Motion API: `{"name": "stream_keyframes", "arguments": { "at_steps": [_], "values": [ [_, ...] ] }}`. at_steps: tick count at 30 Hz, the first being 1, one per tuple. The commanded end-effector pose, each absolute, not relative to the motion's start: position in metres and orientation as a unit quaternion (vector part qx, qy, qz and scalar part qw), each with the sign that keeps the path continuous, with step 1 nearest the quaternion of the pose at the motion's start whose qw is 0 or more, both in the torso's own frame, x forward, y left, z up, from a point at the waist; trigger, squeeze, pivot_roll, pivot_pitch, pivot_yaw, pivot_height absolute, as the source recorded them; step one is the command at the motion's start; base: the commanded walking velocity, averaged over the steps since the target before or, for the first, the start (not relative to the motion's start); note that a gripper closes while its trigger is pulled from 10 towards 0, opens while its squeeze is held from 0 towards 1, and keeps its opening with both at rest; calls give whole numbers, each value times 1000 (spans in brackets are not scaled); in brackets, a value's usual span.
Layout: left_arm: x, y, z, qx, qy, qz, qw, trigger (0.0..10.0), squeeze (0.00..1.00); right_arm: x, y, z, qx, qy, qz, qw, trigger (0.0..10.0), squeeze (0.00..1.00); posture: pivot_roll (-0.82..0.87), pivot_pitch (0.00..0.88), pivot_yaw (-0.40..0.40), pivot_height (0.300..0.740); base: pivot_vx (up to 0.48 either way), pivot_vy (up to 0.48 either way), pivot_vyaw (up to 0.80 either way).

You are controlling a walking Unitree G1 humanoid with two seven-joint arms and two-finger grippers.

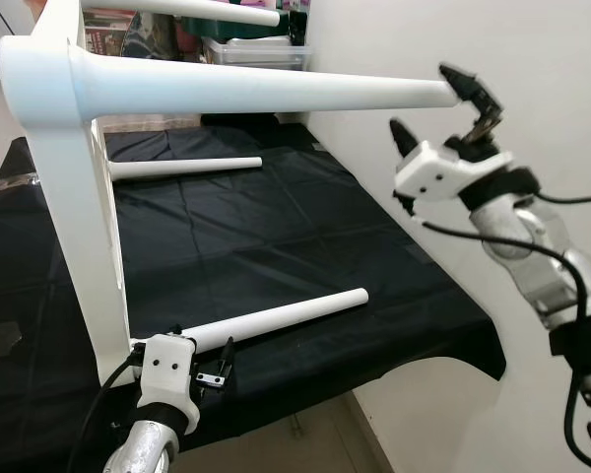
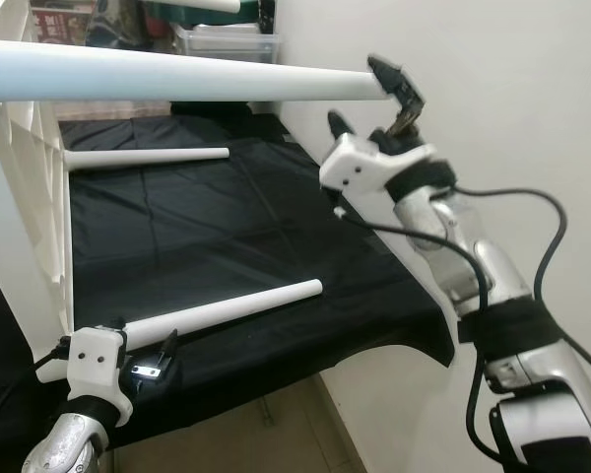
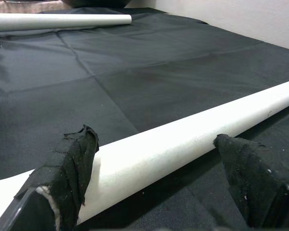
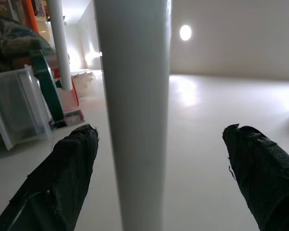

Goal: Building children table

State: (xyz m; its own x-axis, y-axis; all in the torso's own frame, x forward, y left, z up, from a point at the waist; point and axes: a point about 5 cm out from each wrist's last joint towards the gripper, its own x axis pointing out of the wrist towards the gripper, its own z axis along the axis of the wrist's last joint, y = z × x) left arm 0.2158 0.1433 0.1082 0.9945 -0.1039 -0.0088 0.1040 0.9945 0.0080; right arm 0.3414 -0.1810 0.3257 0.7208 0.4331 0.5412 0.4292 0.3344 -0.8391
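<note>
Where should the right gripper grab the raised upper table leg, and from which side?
Judging by its pose, near the free tip. The upper leg juts out level from the tabletop, which stands on edge, and tapers toward the tip, so the slim end fits between the fingers. The right gripper is open there; come from the wall side, fingers straddling across the round shaft.

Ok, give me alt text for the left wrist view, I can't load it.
A white table leg lies across black cloth, passing between the left end effector's two open black fingers. A second white leg rests on the cloth farther off.
</note>
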Motion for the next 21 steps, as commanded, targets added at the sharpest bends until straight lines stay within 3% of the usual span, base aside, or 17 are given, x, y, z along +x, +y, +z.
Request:
{"name": "stream_keyframes", "arguments": {
  "at_steps": [1, 9, 10, 11, 14, 16, 17, 18, 19, 21],
  "values": [
    [216, 143, 104, 11, 9, -53, 999, 10000, 0, 343, -181, 328, -587, -375, 6, 717, 10000, 0, 80, 0, -133, 740, 0, 0, 0],
    [216, 142, 103, 10, 9, -56, 998, 10000, 0, 356, -160, 337, -594, -374, 57, 710, 10000, 0, 83, 0, -135, 740, 0, 0, 0],
    [217, 142, 103, 11, 8, -55, 998, 10000, 0, 359, -157, 336, -597, -369, 65, 710, 7490, 0, 89, 0, -139, 740, 0, 0, 0],
    [217, 142, 104, 11, 7, -55, 998, 10000, 0, 361, -155, 335, -597, -368, 71, 710, 6078, 0, 89, 0, -139, 740, 0, 0, 0],
    [217, 142, 104, 11, 7, -54, 998, 10000, 0, 363, -154, 335, -597, -367, 75, 709, 6078, 0, 89, 0, -139, 740, 0, 0, 0],
    [217, 143, 104, 12, 6, -54, 998, 10000, 0, 366, -150, 333, -596, -362, 83, 712, 3373, 0, 93, 0, -140, 740, 0, 0, 0],
    [217, 143, 104, 12, 6, -54, 998, 10000, 0, 366, -150, 333, -596, -362, 83, 712, 3373, 0, 93, 0, -140, 740, 0, 0, 0],
    [217, 143, 103, 12, 6, -54, 998, 10000, 0, 367, -149, 333, -596, -359, 87, 713, 2039, 0, 94, 0, -140, 740, 0, 0, 0],
    [217, 143, 103, 12, 6, -54, 998, 10000, 0, 369, -149, 332, -596, -354, 88, 716, 0, 0, 96, 0, -142, 740, 0, 0, 0],
    [217, 143, 103, 12, 6, -54, 998, 10000, 0, 371, -151, 333, -597, -347, 87, 718, 0, 0, 95, 0, -141, 740, 0, 0, 0]
  ]
}}
